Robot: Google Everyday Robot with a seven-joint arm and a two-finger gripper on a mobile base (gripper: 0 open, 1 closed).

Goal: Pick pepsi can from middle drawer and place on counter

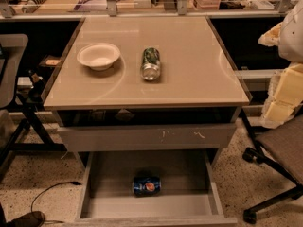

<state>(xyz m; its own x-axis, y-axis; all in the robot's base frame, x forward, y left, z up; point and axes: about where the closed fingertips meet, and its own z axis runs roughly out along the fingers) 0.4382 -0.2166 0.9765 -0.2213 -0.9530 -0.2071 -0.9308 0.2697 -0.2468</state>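
The pepsi can (pixel 147 186), dark blue with a round red-white-blue logo, lies on its side on the floor of the open middle drawer (pixel 102 174), near the middle and towards the front. The drawer is pulled out below the counter (pixel 189 70), a glossy beige tabletop. My right gripper is in view at the right edge, open. A white rounded shape (pixel 292 30) shows at the right edge, above and right of the counter, and it may be part of my arm.
A white bowl (pixel 98 56) and a green-patterned silver can (pixel 151 64) lying on its side rest on the counter. A shut drawer front with white scratches (pixel 147 137) sits above the open drawer. Chairs stand at left (pixel 12 70) and right (pixel 279 145). A cable (pixel 47 193) lies on the floor.
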